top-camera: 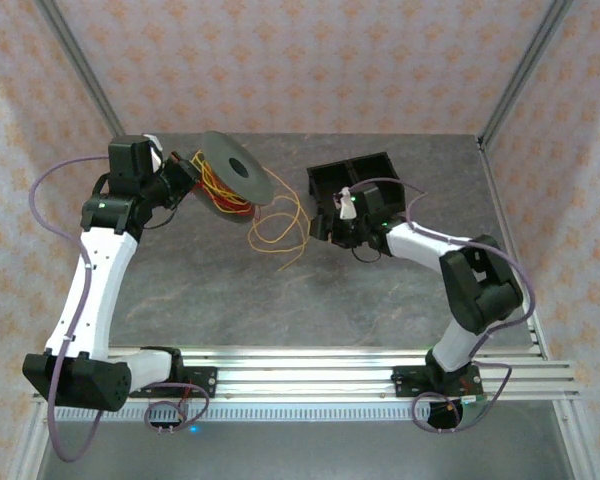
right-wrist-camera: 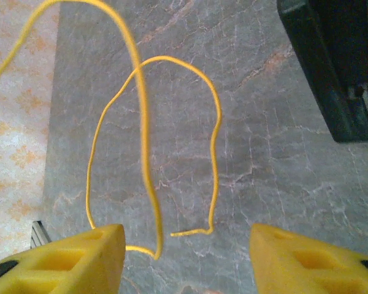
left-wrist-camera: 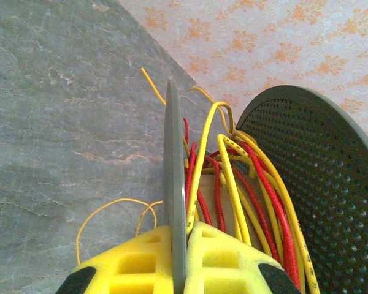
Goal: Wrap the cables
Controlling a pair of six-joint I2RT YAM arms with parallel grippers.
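Top view: left gripper [top-camera: 187, 181] tips the one spool [top-camera: 235, 168] up, presumably for winding. Cables [top-camera: 277, 225] trail loose towards right gripper [top-camera: 336, 225].

Left wrist: jaws clamped on one flange [left-wrist-camera: 174, 177], with red and yellow turns beside it.

Right wrist: jaws wide and empty. Two yellow loops [right-wrist-camera: 141, 141] lie ahead, so it is likely lining up a grab.

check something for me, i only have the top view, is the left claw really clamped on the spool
Observer: Yes, the left wrist view shows the left claw shut on the thin edge of one spool flange.
Operator: and the right claw
Observer: The right claw is open, closed on nothing; a loose yellow cable loops between its fingers.
Operator: where's its end
Observer: The cut end sits between the fingers, touching neither.
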